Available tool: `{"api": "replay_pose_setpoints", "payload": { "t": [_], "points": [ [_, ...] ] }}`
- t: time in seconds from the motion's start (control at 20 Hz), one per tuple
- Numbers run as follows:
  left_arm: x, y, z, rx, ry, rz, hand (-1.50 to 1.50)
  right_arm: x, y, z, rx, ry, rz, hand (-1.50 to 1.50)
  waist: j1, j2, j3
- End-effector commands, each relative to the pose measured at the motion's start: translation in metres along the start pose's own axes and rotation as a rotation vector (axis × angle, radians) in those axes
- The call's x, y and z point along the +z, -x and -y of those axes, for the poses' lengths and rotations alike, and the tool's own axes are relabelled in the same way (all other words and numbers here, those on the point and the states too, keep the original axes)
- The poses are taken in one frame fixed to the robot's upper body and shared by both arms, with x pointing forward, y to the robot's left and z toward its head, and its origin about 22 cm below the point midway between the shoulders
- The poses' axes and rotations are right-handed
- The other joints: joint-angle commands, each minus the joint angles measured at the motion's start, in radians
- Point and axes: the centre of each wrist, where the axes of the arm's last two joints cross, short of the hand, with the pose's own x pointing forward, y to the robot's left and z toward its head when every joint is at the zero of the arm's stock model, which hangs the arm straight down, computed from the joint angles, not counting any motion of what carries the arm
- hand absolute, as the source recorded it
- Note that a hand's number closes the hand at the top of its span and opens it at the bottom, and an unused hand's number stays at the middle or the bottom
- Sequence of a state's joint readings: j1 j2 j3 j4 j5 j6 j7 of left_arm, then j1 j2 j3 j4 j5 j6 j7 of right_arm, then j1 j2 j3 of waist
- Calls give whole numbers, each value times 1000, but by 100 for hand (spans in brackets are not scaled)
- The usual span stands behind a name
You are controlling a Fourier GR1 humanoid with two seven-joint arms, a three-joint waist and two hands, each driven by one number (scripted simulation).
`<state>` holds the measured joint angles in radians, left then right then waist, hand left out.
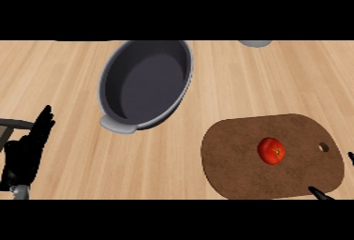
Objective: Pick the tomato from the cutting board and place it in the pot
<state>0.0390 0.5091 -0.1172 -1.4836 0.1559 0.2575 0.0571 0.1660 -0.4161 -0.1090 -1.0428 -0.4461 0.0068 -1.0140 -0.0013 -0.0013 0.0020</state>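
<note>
Tomato [272,150], round and red, sitting mid dark-brown oval cutting board [271,157], untouched. Dark grey oval metal pot [146,82] well apart on pale wooden counter [83,61], mouth up, ready to receive. Left hand [27,150] resting unclenched, fingers up, at left edge. Right hand [319,193] barely showing: fingertips only, grasp impossible to tell.

One tomato [272,150], one cutting board [235,159], one pot [146,82], two robot hands.
</note>
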Motion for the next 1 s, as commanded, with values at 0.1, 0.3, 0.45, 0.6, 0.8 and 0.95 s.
{"api": "replay_pose_setpoints", "payload": {
  "t": [0.1, 0.3, 0.45, 0.6, 0.8, 0.95],
  "points": [
    [-8, -4, 0, -14, -13, 17, 0, -44, -28, 39, 83, -180, -2, -150, 0, 1, -3],
    [-2, -15, -7, -14, 4, -7, 0, -69, -59, 18, 146, -333, -57, -150, 4, -1, -4],
    [-4, -3, 0, -24, -5, 6, 0, -91, -77, 22, 281, -452, -99, -150, 3, 2, -5],
    [-4, -22, 0, -20, 11, 21, 0, -103, -84, 6, 380, -590, -171, -150, 17, 1, -4],
    [-5, -4, 3, -4, -3, 8, 0, -106, -99, -19, 414, -748, -244, -150, 3, 1, -4],
    [-7, -19, -9, -4, 14, 15, 0, -113, -109, -33, 417, -786, -279, -150, 4, 0, -3]
  ]
}}
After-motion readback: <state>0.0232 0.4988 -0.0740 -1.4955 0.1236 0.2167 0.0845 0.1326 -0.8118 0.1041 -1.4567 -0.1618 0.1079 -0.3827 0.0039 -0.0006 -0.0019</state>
